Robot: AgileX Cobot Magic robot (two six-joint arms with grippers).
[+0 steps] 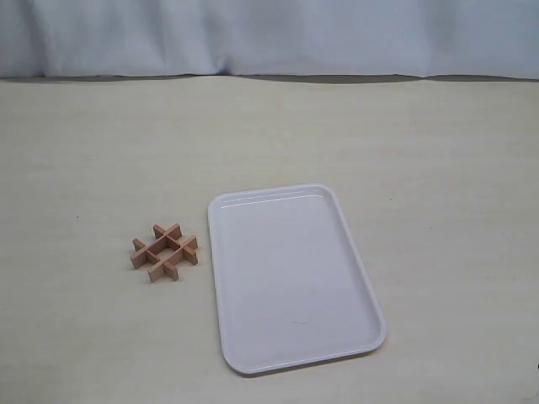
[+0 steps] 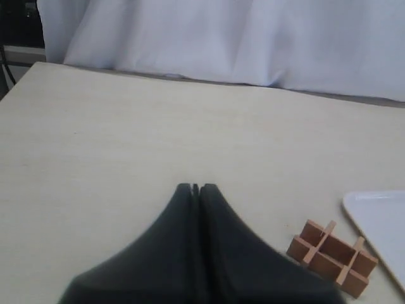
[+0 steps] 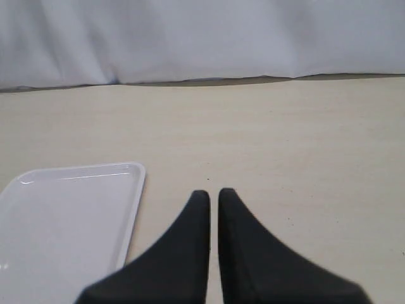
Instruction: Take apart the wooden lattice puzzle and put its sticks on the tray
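left of the tray [image 1: 296, 278], near its long left rim but not touching it, the wooden lattice puzzle [image 1: 165, 252] lies flat on the counter [image 1: 101, 151], all four sticks locked in their hash. the tray is bare, so by my reading no stick has been freed yet

the puzzle has no single long axis: one pair of sticks runs from near left to far right and the other pair crosses it, so every stick sits on a diagonal to the tray, whose long side runs near to far

neither arm shows in the exterior view. the left claw [image 2: 195, 188] has its fingers pressed together with only a hairline seam between them, holding nothing. its camera sees the puzzle close by, on the tray side of the claw, with a corner of the tray just past it. the right claw [image 3: 209, 195] is all but together too, with a thin slit of counter between its fingers, and empty. its camera sees the tray's far left corner and no puzzle at all

from that i judge the left arm the nearer one. it would need to swing right, part its fingers and turn its wrist to match a diagonal stick, while the right arm would have to reach across the tray
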